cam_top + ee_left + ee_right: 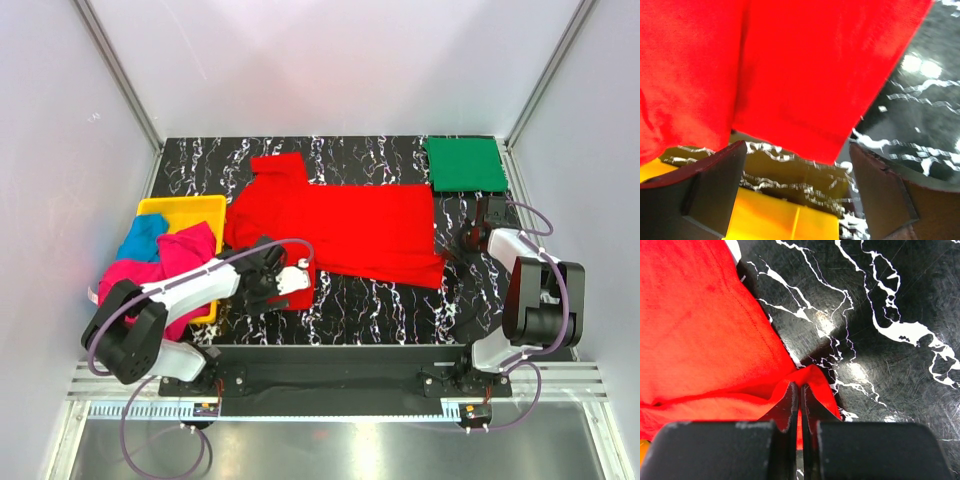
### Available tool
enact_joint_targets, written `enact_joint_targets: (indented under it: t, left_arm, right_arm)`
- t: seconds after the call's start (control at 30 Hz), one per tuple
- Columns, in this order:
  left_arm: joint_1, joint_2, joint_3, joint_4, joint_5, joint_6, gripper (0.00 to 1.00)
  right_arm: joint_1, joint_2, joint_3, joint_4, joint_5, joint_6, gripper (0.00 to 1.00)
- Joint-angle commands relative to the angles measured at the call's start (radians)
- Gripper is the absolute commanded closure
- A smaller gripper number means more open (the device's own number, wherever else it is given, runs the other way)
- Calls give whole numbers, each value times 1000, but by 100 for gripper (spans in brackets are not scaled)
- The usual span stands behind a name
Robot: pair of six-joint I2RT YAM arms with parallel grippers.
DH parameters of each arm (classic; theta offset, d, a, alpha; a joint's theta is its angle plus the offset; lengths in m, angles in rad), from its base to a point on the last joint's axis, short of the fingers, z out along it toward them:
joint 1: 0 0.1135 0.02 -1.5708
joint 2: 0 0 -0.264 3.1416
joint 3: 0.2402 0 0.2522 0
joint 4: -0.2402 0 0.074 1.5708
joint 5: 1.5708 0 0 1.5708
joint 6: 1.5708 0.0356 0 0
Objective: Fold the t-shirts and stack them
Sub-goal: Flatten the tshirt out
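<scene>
Two risks stand out: the right gripper point(800, 390) is pinched shut on only a thin corner of the red t-shirt point(340, 225), so a pull may slip it free; the left gripper point(796, 165) hangs with jaws wide and holding nothing over the shirt's near edge, beside the yellow tray point(180, 205), and may catch one layer only. The shirt lies spread mid-bench point(400, 310); the left arm hides its near-left sleeve from above; how deep the right pinch goes is unclear.

A yellow tray point(180, 203) sits at the marbled table's point(380, 310) left edge.
</scene>
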Motion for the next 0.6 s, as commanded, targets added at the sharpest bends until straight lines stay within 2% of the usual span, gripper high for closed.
enact_joint_targets:
  t: [0.0, 0.03, 0.07, 0.13, 0.17, 0.2, 0.27, 0.37, 0.5, 0.57]
  left_arm:
    - [-12, 48, -53, 112, -71, 11, 23]
    - [-12, 52, -58, 117, -74, 7, 32]
    - [-14, 49, -58, 118, -74, 0, 50]
    - [-14, 39, -55, 106, -66, -9, 66]
    - [-14, 25, -43, 96, -65, -20, 77]
    - [-14, 16, -35, 77, -75, -32, 100]
    - [-14, -29, 13, 24, -75, -58, 100]
    - [-14, -130, 124, -145, -42, -101, 100]
    - [-14, -236, 318, -479, 39, -140, 100]
    - [-14, -285, 417, -576, 61, -161, 100]
  right_arm:
    - [-1, -35, -8, 19, 4, -12, 100]
    - [-1, -40, -11, 16, 1, -12, 100]
    - [1, -43, -13, 10, 1, -12, 100]
    - [-1, -54, -19, 2, 4, -10, 100]
    - [1, -67, -21, -10, 4, -10, 100]
    - [-1, -77, -24, -17, 4, -9, 100]
    - [1, -110, -33, -53, 8, -10, 100]
    - [1, -170, -51, -126, 15, -10, 100]
    - [1, -274, -85, -240, -13, -7, 100]
    - [1, -359, -106, -316, -33, 2, 100]
